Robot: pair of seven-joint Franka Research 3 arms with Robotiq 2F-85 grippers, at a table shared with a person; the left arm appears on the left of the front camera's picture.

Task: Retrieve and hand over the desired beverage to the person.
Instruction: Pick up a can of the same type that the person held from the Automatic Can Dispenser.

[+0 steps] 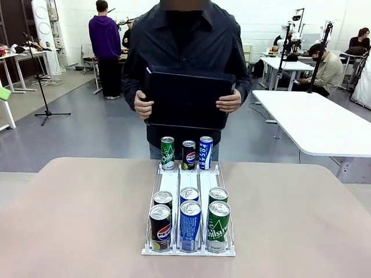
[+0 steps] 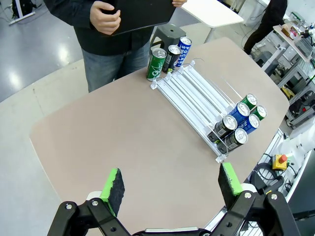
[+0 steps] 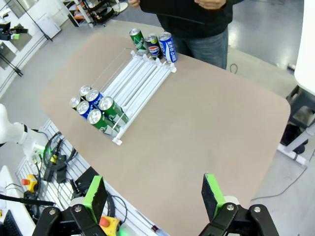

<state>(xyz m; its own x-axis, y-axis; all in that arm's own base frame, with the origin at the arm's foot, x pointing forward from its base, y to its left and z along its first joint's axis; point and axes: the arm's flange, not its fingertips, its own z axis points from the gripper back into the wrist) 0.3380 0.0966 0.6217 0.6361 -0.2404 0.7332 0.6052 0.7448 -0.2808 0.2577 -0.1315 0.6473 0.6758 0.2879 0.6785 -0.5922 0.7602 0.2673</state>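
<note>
Green pads (image 2: pixel 113 189) stand wide apart on the left jaws and the right jaws alike: released, holding nothing, above the near edge of the bench (image 2: pixel 98 137). Well ahead of both, six cans (image 1: pixel 190 223) crowd the near end of the rack (image 1: pixel 174 252); three more cans (image 1: pixel 189 155) stand beyond it, before the person (image 1: pixel 185 40). Which drink is wanted I cannot tell, so a wrong pick threatens; touching neighbours could topple. The front view gives labels; wrist views give the jaws' spread.
</note>
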